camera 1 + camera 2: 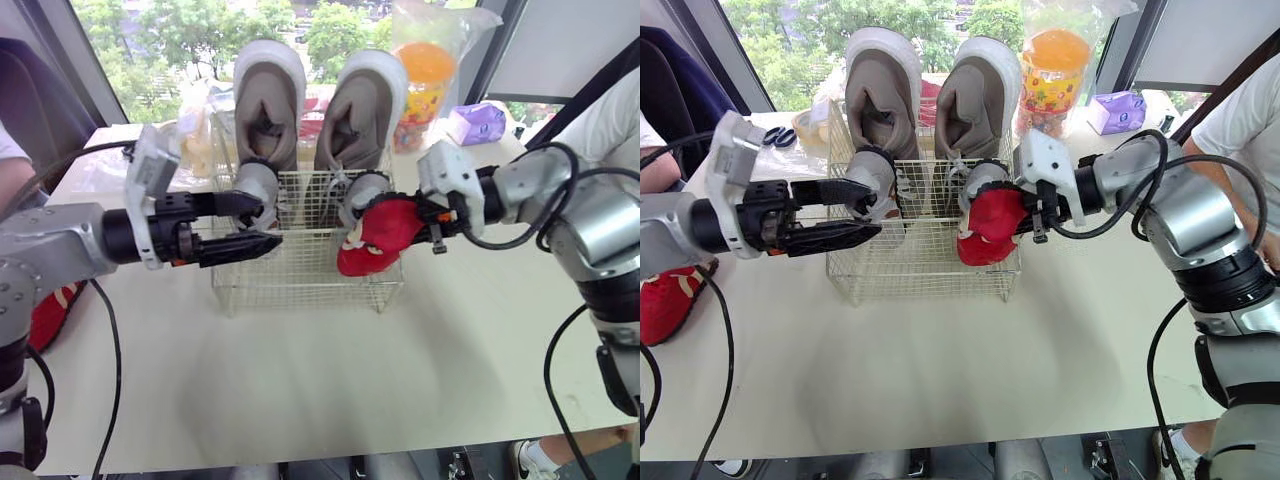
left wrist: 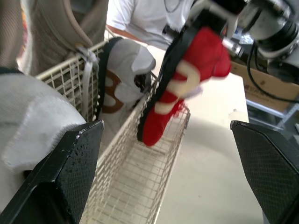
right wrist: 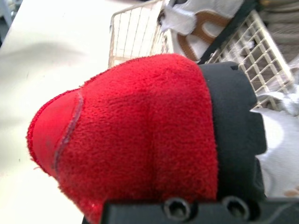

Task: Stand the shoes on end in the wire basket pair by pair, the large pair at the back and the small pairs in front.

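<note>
Mid-bench (image 1: 320,390): wire basket (image 1: 300,290). Far row inside: lg beige pair (image 1: 268,100), on end, toes down. Just in front: sm grey pair (image 1: 365,190). Basket's near-right corner: red shoe (image 1: 385,235), toe down, gripped in right gripper (image 1: 420,222) jaws; inside wire or not, can't tell. Basket's left end: left gripper (image 1: 255,226), jaws wide, beside left grey shoe. Bench left edge: 2nd red shoe (image 1: 52,312).
</note>
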`<state>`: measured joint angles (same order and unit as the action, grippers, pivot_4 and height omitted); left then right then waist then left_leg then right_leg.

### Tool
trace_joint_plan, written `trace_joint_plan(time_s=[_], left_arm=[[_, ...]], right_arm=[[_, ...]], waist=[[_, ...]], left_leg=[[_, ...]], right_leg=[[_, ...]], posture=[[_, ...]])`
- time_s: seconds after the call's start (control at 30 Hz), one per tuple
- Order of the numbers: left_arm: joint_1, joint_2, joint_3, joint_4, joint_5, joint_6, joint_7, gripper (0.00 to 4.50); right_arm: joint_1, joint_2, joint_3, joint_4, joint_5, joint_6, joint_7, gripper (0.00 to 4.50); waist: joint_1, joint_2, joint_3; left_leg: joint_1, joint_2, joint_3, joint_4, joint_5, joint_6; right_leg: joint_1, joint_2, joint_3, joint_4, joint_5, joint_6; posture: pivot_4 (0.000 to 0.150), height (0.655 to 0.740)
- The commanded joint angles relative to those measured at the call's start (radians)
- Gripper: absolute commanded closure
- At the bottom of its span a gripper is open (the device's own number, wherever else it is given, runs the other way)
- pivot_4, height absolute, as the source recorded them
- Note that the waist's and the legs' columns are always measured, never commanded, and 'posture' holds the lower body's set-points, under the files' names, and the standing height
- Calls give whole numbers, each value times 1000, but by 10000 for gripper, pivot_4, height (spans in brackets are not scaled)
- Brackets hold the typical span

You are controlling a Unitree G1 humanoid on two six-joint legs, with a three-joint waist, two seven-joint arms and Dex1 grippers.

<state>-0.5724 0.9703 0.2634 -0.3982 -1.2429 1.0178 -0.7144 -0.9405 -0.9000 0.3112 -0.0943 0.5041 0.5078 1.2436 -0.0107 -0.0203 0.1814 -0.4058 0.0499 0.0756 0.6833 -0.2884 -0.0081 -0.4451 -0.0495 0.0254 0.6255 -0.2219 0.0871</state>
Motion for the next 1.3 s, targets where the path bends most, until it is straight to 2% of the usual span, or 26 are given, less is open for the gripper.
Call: trace_joint_plan(time_s=[0.03,0.23,0.27,0.43,0.57,0.63,0.73,0.83,0.9,0.97,1.07,1.2,1.3], left_arm=[[-1,11,43,-30,-29,2,10,19],[1,17,39,-46,-39,11,26,0],[10,25,53,-51,-38,14,41,0],[61,64,173,-59,-94,39,148,0],[158,97,324,-63,-140,77,274,0],[222,119,403,-47,-120,94,305,0],[380,187,513,23,53,120,271,0],[585,246,567,162,280,86,198,0],[664,261,582,244,382,46,158,0],[722,278,576,331,476,-4,109,0],[747,329,492,537,644,-143,64,0],[581,365,331,810,730,-281,-31,0],[463,379,208,948,801,-351,-104,0]], right_arm=[[11,17,-3,-3,-65,-28,29,30985],[28,25,-36,-25,-72,14,63,2883],[21,12,-65,-50,-44,42,71,1326],[-38,-49,-193,-93,51,133,113,1326],[-110,-99,-260,-54,88,166,158,1326],[-140,-101,-267,-35,93,169,180,1326],[-172,-88,-262,-28,104,165,220,1326],[-180,-64,-239,-20,90,122,262,1326],[-184,-48,-227,-5,70,96,275,1326],[-186,-33,-226,0,74,88,285,1326],[-185,-18,-238,-8,91,93,293,1326],[-172,-20,-244,-24,94,103,288,1326],[-166,-30,-254,-44,103,123,274,1326]], waist=[[-1,0,0],[-2,0,0],[-3,0,0],[-3,0,1],[-6,0,1],[-7,0,1],[-10,0,1],[-10,1,1],[-10,1,1],[-8,1,1],[-1,0,1],[2,1,1],[-3,0,0]], left_leg=[[0,0,0,0,0,0],[0,0,0,0,0,0],[1,0,0,0,0,0],[1,0,0,-1,0,0],[1,1,0,-1,0,0],[2,1,0,-1,0,0],[2,1,1,-1,0,0],[4,1,2,-3,0,0],[4,1,4,-3,0,0],[2,1,4,-3,0,-1],[-1,1,5,-3,0,-2],[-3,0,7,-4,1,-3],[-3,0,11,-4,0,-3]], right_leg=[[0,0,0,0,0,0],[0,0,0,1,0,0],[0,0,0,1,0,0],[-1,0,0,2,0,0],[-1,0,0,2,0,0],[-1,0,0,2,0,0],[-1,0,0,2,0,0],[-2,0,0,3,-1,-2],[-3,-1,0,4,-2,-3],[-5,-1,0,4,-2,-4],[-10,-2,-1,4,-2,-4],[-13,-7,-2,5,-1,-5],[-14,-10,-5,5,-1,-4]], posture=[[1500,7400],[1500,7400],[1500,7400],[1500,7400],[1500,7400],[1500,7400],[1500,7400],[1500,7400],[1500,7400],[1500,7400],[1500,7400],[1500,7400],[1500,7400]])
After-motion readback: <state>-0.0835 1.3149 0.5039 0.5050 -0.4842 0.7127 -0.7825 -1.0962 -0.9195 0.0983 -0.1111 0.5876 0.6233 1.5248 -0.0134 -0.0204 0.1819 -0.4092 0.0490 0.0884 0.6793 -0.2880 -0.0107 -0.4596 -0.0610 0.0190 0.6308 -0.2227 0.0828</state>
